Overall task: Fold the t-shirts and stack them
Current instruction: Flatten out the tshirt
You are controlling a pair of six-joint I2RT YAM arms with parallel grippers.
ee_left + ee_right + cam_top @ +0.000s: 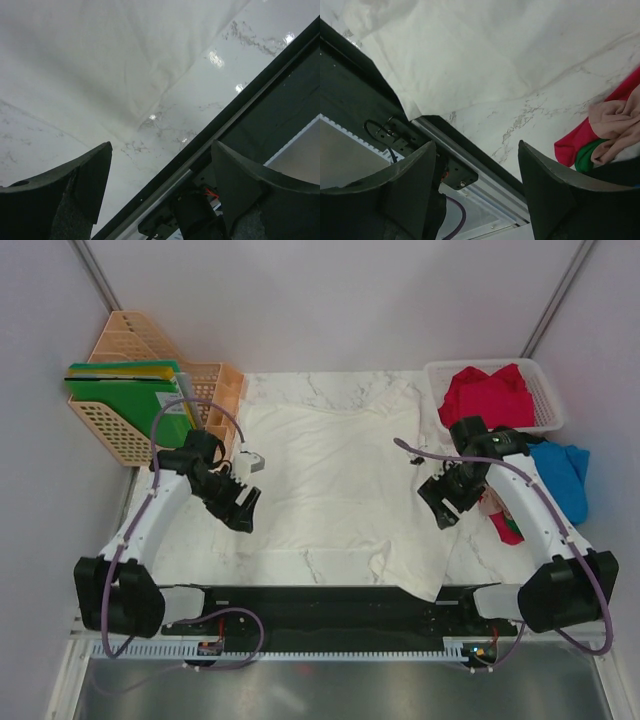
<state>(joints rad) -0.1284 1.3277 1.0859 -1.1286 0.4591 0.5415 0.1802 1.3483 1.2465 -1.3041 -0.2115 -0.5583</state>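
Observation:
A large white t-shirt [330, 480] lies spread flat on the marble table, its near right corner draped over the front edge. My left gripper [240, 510] hovers over its left hem, open and empty. In the left wrist view the white t-shirt [125, 55] lies ahead of the open left gripper [160, 150]. My right gripper [440, 505] hangs over the shirt's right side, open too. The right wrist view shows the white t-shirt [470, 55] beyond the right gripper [477, 147], with red cloth [580, 140] and beige cloth [615, 120] at the right. A red t-shirt [490, 390] fills the basket, and a blue t-shirt [560, 470] lies beside it.
A white mesh basket [545, 390] stands at the back right. Peach plastic baskets with green folders [130, 390] stand at the back left. A black rail [330, 605] runs along the table's near edge between the arm bases. A bit of green cloth [587, 157] lies under the beige.

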